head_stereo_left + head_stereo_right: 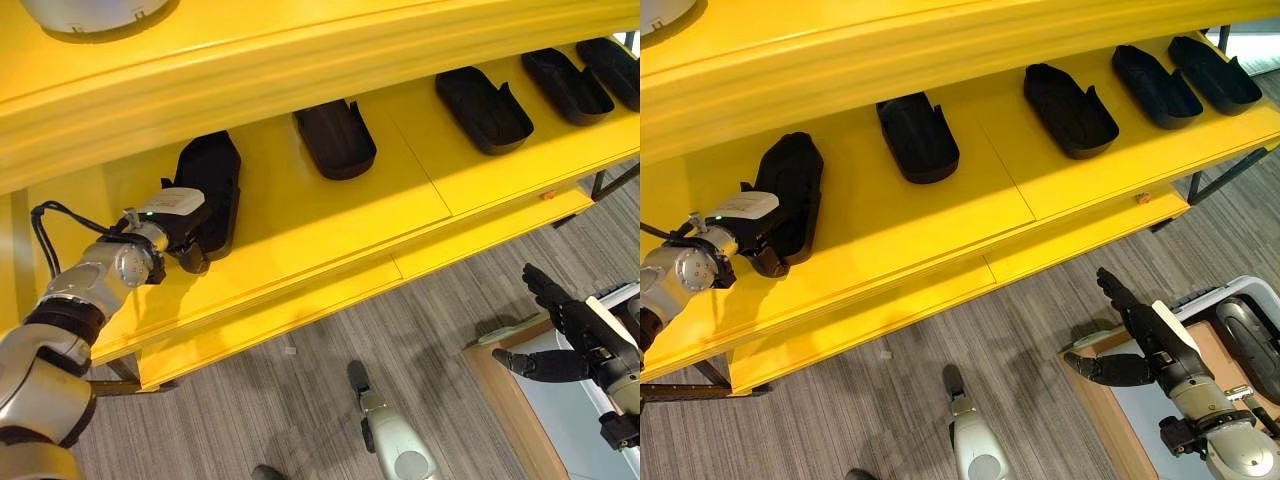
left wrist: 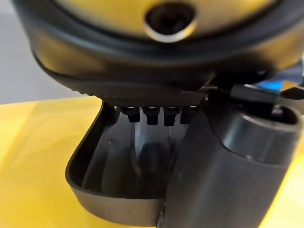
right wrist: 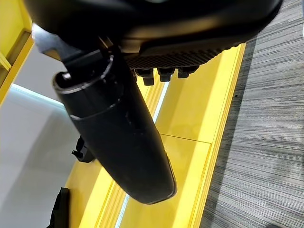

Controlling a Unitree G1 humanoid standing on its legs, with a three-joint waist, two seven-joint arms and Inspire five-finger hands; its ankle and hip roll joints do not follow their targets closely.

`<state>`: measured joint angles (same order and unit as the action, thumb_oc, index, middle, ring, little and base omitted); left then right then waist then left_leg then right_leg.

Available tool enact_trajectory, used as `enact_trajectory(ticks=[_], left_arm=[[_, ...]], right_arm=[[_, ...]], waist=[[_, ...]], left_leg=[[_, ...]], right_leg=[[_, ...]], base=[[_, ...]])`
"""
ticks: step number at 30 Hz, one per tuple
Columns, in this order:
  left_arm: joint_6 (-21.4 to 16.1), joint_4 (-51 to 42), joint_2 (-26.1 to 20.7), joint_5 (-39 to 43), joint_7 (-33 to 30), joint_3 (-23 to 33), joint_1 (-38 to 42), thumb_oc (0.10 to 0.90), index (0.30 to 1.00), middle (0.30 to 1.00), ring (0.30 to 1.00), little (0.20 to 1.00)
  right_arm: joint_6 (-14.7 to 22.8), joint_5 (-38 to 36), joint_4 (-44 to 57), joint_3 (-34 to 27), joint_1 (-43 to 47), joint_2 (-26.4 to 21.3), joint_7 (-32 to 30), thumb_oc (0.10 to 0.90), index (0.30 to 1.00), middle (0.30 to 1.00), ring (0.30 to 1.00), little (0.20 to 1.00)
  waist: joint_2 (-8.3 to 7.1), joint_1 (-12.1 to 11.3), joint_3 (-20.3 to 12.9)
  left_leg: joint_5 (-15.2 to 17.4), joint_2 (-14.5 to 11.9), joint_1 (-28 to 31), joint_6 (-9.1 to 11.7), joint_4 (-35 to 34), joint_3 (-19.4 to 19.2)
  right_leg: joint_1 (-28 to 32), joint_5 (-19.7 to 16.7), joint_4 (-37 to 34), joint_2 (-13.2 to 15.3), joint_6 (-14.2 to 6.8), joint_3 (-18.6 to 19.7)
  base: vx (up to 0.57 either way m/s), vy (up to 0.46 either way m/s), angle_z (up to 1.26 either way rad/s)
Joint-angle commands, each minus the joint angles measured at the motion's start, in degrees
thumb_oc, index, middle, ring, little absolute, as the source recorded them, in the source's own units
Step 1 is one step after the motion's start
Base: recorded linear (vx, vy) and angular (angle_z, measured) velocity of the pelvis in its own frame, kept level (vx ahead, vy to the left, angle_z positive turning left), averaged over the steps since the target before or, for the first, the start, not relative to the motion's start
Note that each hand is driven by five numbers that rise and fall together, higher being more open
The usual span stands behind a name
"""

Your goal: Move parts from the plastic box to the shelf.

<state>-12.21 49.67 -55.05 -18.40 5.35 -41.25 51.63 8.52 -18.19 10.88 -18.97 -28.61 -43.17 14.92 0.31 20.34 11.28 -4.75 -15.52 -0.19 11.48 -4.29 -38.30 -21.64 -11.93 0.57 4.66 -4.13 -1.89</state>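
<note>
Several black hollow parts lie in a row on the yellow shelf (image 1: 330,215). My left hand (image 1: 176,222) is on the near end of the leftmost part (image 1: 212,172). In the left wrist view its fingers (image 2: 154,114) reach into the part's hollow (image 2: 114,166) and the thumb (image 2: 228,171) hangs beside the wall's outside, not pinching it. The other parts (image 1: 335,138) (image 1: 483,108) (image 1: 567,85) lie further right. My right hand (image 1: 1145,335) hangs open over the floor at the lower right, next to the plastic box (image 1: 1210,295), which holds a black part (image 1: 1250,340).
An upper yellow shelf board (image 1: 300,60) overhangs the back of the row, with a grey round object (image 1: 95,15) on it. The box rests on a wooden platform (image 1: 1110,405). Grey carpet (image 1: 330,340) lies between shelf and box. A dark shelf leg (image 1: 612,180) stands at the right.
</note>
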Motion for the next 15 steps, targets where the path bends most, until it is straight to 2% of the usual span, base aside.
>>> enact_trajectory(ticks=[1,6,10,15], left_arm=[[1.07,0.05,2.06,3.07,0.66,4.84,6.58,0.9,1.0,1.0,1.0,1.0],[0.93,-0.72,3.59,10.99,5.77,5.47,6.09,0.9,1.0,1.0,1.0,1.0],[2.65,2.01,6.53,20.76,7.57,9.54,3.49,0.9,1.0,1.0,1.0,1.0],[4.2,4.95,9.19,25.74,9.12,12.07,1.48,0.9,1.0,1.0,1.0,1.0]], right_arm=[[2.56,-2.65,4.26,-5.08,2.59,-1.72,0.0,0.9,1.0,1.0,1.0,1.0],[2.06,-2.93,3.76,-4.99,3.54,-0.68,0.56,0.9,1.0,1.0,1.0,1.0],[1.82,-3.44,3.5,-4.61,4.44,-0.09,0.55,0.9,1.0,1.0,1.0,1.0],[1.53,-4.03,3.71,-4.64,4.6,0.09,0.62,0.9,1.0,1.0,1.0,1.0]], waist=[[0.86,2.67,-0.56],[1.02,3.15,-0.67],[1.22,3.43,-1.04],[1.39,3.75,-1.43]], left_leg=[[-8.16,-8.27,-0.01,3.29,0.93,2.92],[-7.92,-8.22,0.2,3.25,1.07,2.59],[-7.9,-8.25,0.25,3.26,1.1,2.32],[-7.65,-8.33,0.4,3.28,1.28,2.14]], right_leg=[[-2.62,1.97,5.77,3.45,-5.85,5.63],[-2.84,1.98,5.99,3.18,-5.75,5.97],[-3.11,1.98,6.07,3.07,-5.6,6.15],[-3.21,2.01,6.17,2.82,-5.51,6.55]], base=[[0.0,0.0,0.0],[0.0,0.0,0.0],[0.0,0.0,0.0],[0.0,0.0,0.0]])
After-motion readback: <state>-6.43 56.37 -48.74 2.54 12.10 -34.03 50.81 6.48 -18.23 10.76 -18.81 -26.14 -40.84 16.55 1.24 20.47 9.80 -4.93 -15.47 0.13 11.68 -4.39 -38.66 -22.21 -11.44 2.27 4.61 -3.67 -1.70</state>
